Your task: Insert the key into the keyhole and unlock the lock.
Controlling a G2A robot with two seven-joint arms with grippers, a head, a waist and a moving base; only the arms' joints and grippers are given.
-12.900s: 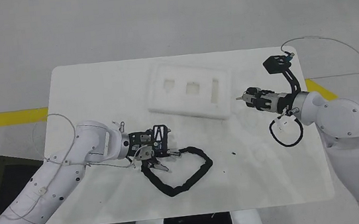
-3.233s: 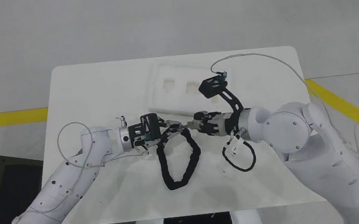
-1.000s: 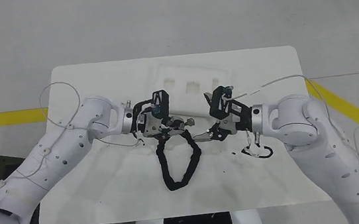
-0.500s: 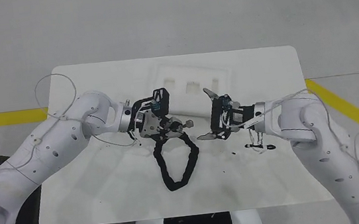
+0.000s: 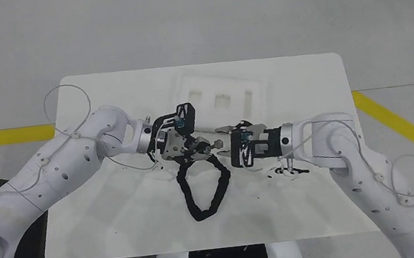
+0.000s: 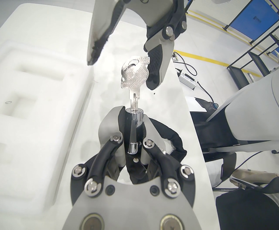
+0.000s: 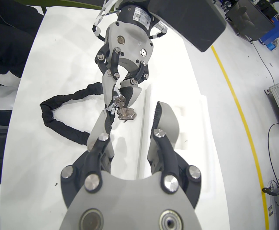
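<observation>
One key (image 6: 135,74) seated in lock (image 6: 135,118) at table (image 5: 126,230) centre; left gripper (image 5: 188,146) clamped on lock; right gripper (image 7: 133,113) wide, straddling key.

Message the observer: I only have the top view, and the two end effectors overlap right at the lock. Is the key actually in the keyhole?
Observer: Yes. The left wrist view shows the key with its blade partly inside the lock cylinder. The rest of the blade is outside.
Operator: Is the right end effector gripping the key?
Observer: No. The right end effector is open, with one finger on either side of the key's head.
Operator: And is the lock itself held?
Observer: Yes. The left end effector is shut on the lock cylinder, one finger on each side.
</observation>
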